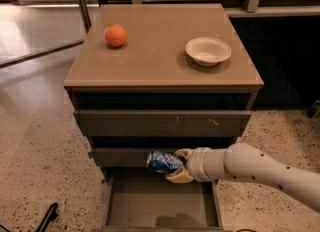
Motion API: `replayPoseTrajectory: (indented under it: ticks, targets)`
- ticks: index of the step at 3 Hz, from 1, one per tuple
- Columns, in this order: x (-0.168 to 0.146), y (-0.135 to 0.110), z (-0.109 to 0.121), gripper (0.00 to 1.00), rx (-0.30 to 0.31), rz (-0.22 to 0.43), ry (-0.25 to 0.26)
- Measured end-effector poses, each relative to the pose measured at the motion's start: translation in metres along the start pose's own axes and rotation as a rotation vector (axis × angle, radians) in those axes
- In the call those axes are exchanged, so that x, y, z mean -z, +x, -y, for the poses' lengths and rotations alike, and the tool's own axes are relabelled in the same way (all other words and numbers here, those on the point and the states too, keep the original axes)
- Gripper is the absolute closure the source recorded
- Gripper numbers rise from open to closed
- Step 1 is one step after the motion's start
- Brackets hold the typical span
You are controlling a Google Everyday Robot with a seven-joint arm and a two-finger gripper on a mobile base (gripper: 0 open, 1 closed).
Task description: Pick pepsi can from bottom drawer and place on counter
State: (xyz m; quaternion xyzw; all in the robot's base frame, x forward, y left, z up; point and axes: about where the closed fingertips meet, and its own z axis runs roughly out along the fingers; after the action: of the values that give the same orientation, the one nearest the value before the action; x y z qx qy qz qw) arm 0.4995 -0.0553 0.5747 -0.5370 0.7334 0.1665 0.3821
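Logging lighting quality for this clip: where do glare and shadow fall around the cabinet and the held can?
Camera view: bright glare washes the polished floor at top left; the glossy tan counter shows only a soft sheen; the gripper, shut on the small dark-blue pepsi can above the open grey-brown bottom drawer, has a dark shadow below it on the drawer's base.

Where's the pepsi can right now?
Low centre of the camera view: the pepsi can lies sideways in the gripper, which reaches in from the picture's right, above the open bottom drawer and in front of the middle drawer.
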Motion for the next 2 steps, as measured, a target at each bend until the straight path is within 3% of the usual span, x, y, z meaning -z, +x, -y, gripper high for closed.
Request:
replayPoseTrajectory:
  ticks: [1,2]
  targets:
    - [0.0,-0.001,0.0,1.0,0.002,0.001,0.0]
    - [0.021,-0.04,0.005,1.0,0.062,0.038,0.037]
